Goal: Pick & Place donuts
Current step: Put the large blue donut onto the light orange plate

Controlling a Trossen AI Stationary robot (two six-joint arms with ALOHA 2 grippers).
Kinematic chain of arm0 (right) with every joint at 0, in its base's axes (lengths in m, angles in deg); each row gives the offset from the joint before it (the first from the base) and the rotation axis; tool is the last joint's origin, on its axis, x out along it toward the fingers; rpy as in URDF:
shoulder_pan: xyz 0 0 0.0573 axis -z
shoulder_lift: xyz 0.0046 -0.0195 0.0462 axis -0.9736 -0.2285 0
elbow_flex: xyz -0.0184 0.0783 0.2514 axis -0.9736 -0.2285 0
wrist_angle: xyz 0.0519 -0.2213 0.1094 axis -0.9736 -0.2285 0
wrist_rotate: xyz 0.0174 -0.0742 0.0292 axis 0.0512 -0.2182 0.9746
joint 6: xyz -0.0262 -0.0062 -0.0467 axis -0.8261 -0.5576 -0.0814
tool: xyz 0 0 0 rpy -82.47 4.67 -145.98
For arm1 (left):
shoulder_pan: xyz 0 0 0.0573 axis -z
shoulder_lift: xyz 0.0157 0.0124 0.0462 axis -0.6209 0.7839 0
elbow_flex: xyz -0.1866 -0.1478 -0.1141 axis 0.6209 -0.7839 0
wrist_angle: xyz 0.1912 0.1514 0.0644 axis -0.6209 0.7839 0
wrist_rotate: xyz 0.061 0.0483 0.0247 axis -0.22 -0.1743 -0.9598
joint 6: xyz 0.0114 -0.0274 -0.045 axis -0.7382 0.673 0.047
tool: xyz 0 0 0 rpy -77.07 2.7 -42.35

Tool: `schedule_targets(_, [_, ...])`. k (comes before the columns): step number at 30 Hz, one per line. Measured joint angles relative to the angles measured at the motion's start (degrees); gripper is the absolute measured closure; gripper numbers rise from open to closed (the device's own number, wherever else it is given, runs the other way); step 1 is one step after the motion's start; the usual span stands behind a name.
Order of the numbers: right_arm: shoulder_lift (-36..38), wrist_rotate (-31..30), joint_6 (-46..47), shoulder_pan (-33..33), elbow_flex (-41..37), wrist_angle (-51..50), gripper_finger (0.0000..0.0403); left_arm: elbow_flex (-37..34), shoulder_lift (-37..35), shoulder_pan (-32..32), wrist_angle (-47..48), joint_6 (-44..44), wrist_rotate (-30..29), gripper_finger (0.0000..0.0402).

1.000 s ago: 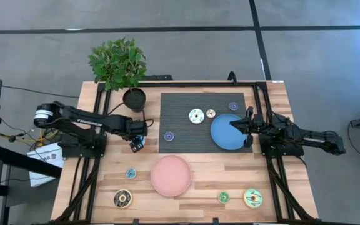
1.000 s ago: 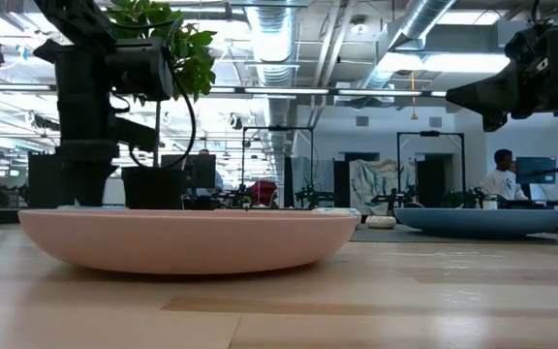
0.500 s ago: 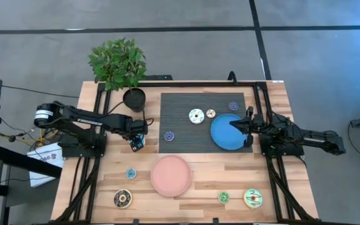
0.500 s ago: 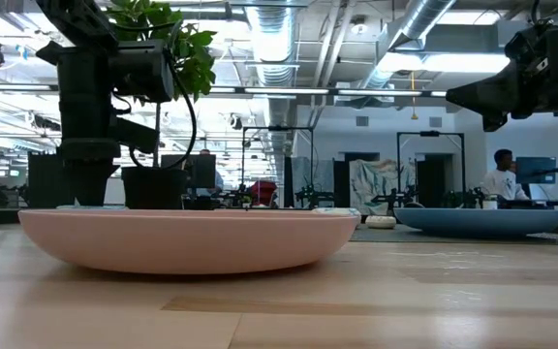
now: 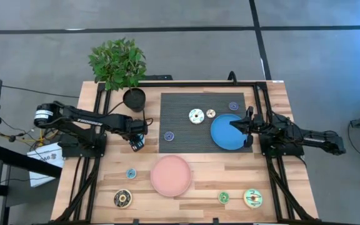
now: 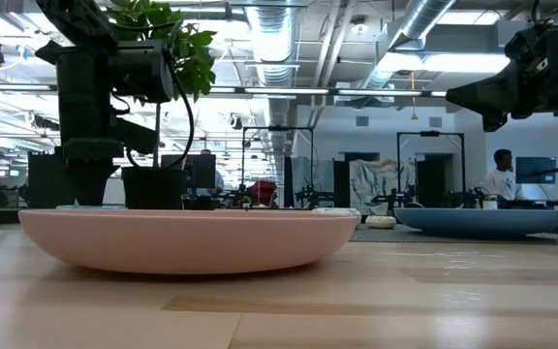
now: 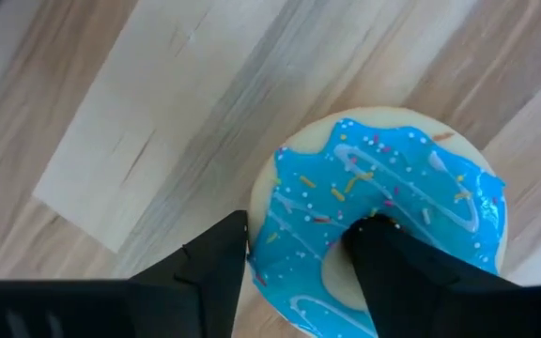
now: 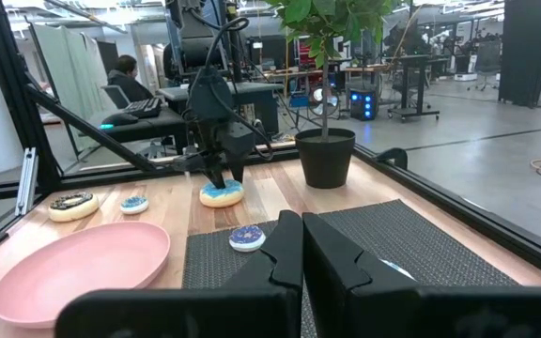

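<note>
Your left gripper (image 7: 294, 268) was down on the blue donut (image 7: 383, 221), which lay flat on the bare wood (image 5: 114, 165) at about nine o'clock on the table, just beside the dark mat (image 5: 180, 134). One finger stood in the donut's hole and the other against its outer edge. The fingers straddled one side of the ring, not yet visibly clamped, and the donut rested on the wood, not lifted.

Your right gripper (image 8: 301, 246) was closed and empty, waiting over the blue plate (image 5: 227, 132) at about three o'clock.

What could go wrong, as a judgement: the hold covered only one side of the ring. If you lifted before the fingers were firm, the donut could tip, swing, or slip out onto the wood. The inner finger could also catch on the hole's rim.

The donut is round, so it has no long axis; its frosted face pointed up.
</note>
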Motion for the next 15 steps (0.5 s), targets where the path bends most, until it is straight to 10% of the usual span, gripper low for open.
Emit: schedule_targets(15, [0.01,0.00,0.00,-0.02,-0.02,0.00,0.0403,1.76,-0.02,0.11,1.90,3.60,2.67,0.0250])
